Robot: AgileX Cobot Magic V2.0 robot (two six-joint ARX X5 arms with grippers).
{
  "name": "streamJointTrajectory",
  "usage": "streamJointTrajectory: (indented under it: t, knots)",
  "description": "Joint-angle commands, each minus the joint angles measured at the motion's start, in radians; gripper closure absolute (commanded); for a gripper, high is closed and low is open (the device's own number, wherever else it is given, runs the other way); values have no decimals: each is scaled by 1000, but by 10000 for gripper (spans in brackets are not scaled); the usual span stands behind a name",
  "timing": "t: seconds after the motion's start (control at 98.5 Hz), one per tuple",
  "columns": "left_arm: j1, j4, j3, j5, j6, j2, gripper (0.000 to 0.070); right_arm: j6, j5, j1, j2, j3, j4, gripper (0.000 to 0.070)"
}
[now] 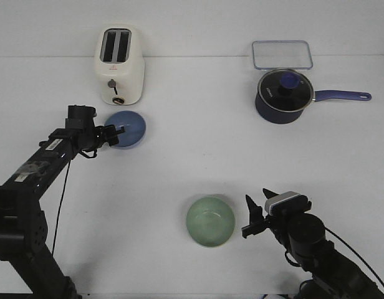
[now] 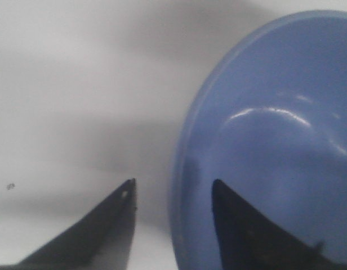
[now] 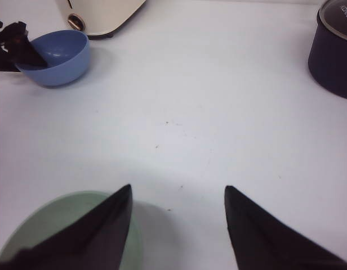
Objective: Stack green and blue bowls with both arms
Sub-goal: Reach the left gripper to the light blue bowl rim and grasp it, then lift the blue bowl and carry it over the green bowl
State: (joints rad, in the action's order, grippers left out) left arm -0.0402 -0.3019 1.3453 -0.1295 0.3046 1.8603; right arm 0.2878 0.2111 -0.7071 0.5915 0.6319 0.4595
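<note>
Left gripper (image 1: 115, 134) sits at the left rim of the blue bowl (image 1: 127, 129), jaws apart and straddling the rim: in the left wrist view one finger (image 2: 114, 225) is outside the wall and the other lies inside the blue bowl (image 2: 275, 140). Whether either finger touches the rim I cannot tell. This bowl rests on the tabletop (image 1: 192, 156) in the upper left of the front view, just in front of the toaster.

Right gripper (image 1: 257, 215) is in the lower right of the front view, jaws apart, just beside the right edge of the green bowl (image 1: 210, 221) and holding nothing. In the right wrist view one finger (image 3: 100, 225) overlaps the green bowl's (image 3: 61, 225) rim while the other is over bare tabletop; contact cannot be judged. The green bowl stands upright, low centre of the front view, well apart from the blue one.

Outward from these: a cream toaster (image 1: 120, 65) at upper left, a dark navy saucepan (image 1: 283, 96) with a glass lid and a long handle pointing right at upper right, and a clear rectangular container (image 1: 282, 55) just behind it.
</note>
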Motion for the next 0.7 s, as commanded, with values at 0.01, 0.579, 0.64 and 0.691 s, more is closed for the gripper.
streamJointTrajectory:
  t: [0.01,0.579,0.64,0.691]
  knots:
    - [-3,12,24,3,-28,14,694,-8,3,-10,6,3,-9,362]
    - [-278,-134,-99,-75,-79,-472,691,-8,34,-10,5,3,-8,362]
    - [-360,-117,-161,-77,-47,-529,691,-8,34,-10,5,3,-8,362]
    - [-435,-96,-209,-77,-15,-561,691,-8,33,-10,5,3,-8,362]
